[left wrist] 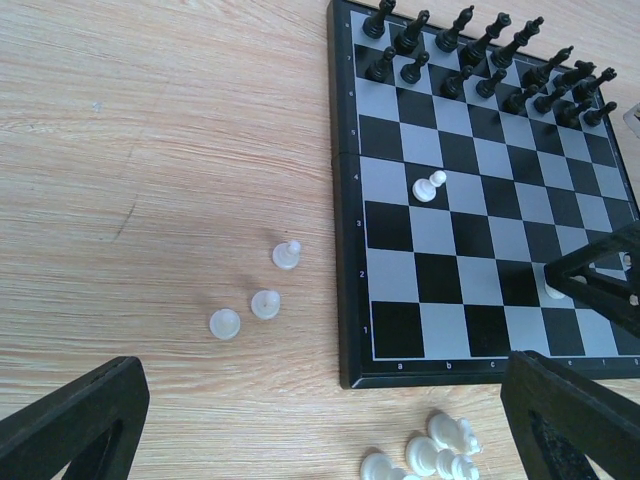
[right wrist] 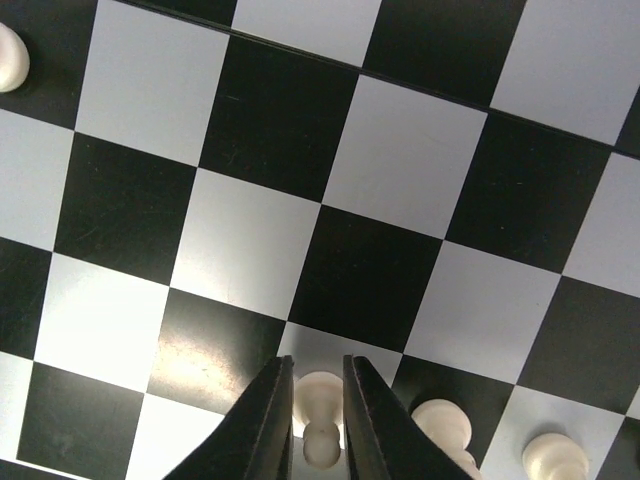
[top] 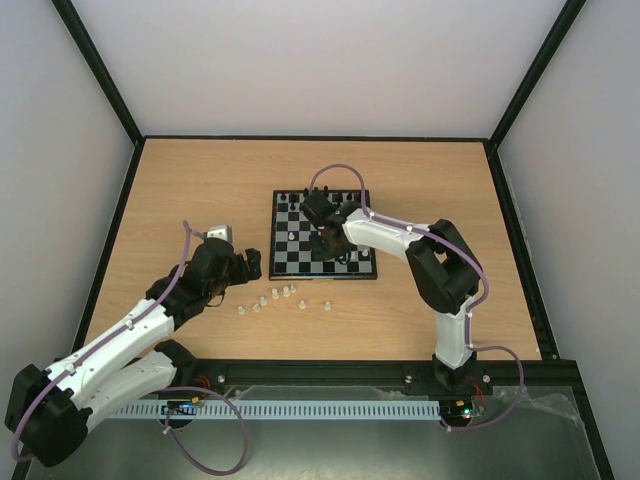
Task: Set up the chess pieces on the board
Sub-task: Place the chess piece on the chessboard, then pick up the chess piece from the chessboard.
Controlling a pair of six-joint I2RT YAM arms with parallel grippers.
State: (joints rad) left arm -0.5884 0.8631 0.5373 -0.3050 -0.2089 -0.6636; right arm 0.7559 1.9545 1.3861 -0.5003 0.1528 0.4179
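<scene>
The board (top: 285,262) lies mid-table, with black figures along its far rows (left wrist: 480,55). My right gripper (top: 326,243) is low over the board, its jaws shut on a whitish pawn (right wrist: 320,398) that stands at a pale square. In the right wrist view the gripper (right wrist: 317,380) has two more whitish pieces (right wrist: 442,424) just to its right. A lone whitish pawn (left wrist: 428,187) stands mid-board. My left gripper (top: 250,263) hovers left of the board, open and empty (left wrist: 320,375). Loose whitish pieces (top: 272,298) lie on the table in front of the board.
Three whitish pieces (left wrist: 264,303) lie left of the board's near corner, and a cluster (left wrist: 432,455) lies at its near edge. The right gripper's fingers (left wrist: 600,285) show over the board's right side. Dark frame rails (top: 110,230) border the wooden table.
</scene>
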